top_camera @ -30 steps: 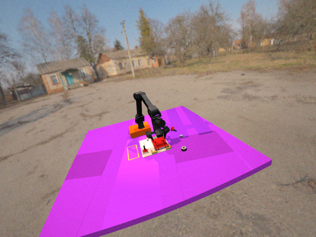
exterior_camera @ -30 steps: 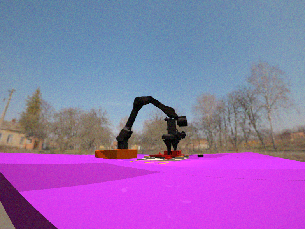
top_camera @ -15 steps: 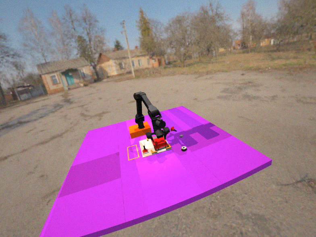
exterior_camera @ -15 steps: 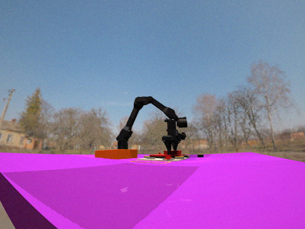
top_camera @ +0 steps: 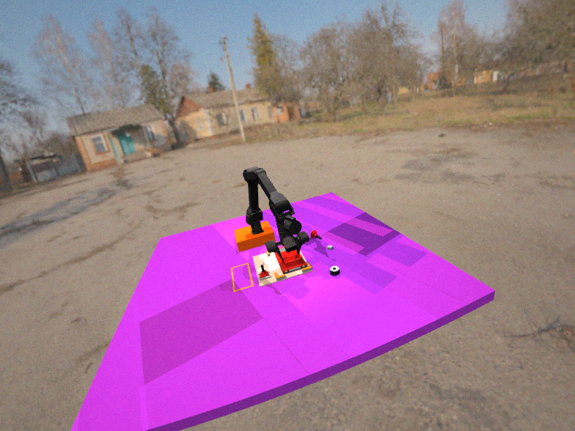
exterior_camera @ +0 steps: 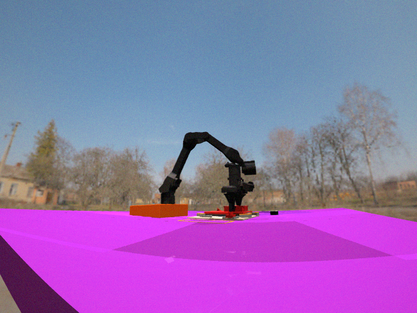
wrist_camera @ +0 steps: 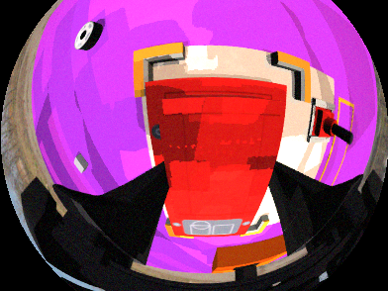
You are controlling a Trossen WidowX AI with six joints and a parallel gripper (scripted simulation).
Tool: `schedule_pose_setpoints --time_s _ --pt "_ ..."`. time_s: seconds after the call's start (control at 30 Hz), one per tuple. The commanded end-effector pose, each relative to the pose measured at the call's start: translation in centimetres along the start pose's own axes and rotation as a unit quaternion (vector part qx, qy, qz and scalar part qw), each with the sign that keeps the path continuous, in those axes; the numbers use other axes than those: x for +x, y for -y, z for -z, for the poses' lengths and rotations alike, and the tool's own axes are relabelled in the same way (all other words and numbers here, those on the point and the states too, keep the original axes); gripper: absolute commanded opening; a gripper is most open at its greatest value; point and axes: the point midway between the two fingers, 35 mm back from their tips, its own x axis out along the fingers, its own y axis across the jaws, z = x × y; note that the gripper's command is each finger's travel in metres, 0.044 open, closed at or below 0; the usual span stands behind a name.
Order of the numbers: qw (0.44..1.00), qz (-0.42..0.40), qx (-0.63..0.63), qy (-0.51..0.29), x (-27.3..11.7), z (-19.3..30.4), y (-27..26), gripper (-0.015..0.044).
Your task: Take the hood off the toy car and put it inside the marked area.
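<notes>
The toy car sits on a white board (top_camera: pixel 268 264) (wrist_camera: pixel 200 59) with orange corner marks. Its red hood (top_camera: pixel 290 258) (exterior_camera: pixel 233 210) (wrist_camera: pixel 218 139) lies flat on top of it. My gripper (top_camera: pixel 287 251) (exterior_camera: pixel 233 205) (wrist_camera: pixel 220 165) points straight down over the car, with a black finger against each long side of the hood. The fingers have closed in on the hood, and it still rests on the car. The marked area is a yellow outlined rectangle (top_camera: pixel 232 278) (wrist_camera: pixel 351 110) on the table just left of the board in the top view.
The arm stands on an orange base block (top_camera: pixel 250 240) (exterior_camera: pixel 158 210). A black and white wheel (top_camera: pixel 334 270) (wrist_camera: pixel 88 34) (exterior_camera: pixel 274 212) and a small grey cube (top_camera: pixel 330 247) (wrist_camera: pixel 80 162) lie right of the board. A small red part with a black peg (top_camera: pixel 263 273) (wrist_camera: pixel 328 124) sits on the board's left side.
</notes>
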Motion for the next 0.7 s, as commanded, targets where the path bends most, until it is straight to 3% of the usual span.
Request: schedule_pose_setpoints --time_s 0.0,0.07,0.4,0.67 --pt "1.0 -0.001 0.0 0.0 0.0 0.0 0.0 0.0288" --pt "1.0 -0.001 0.0 0.0 0.0 0.0 0.0 0.0275" --pt "1.0 0.0 0.0 0.0 -0.5 0.0 0.0 0.0012" --pt "1.0 0.0 0.0 0.0 -1.0 0.0 0.0 0.0"
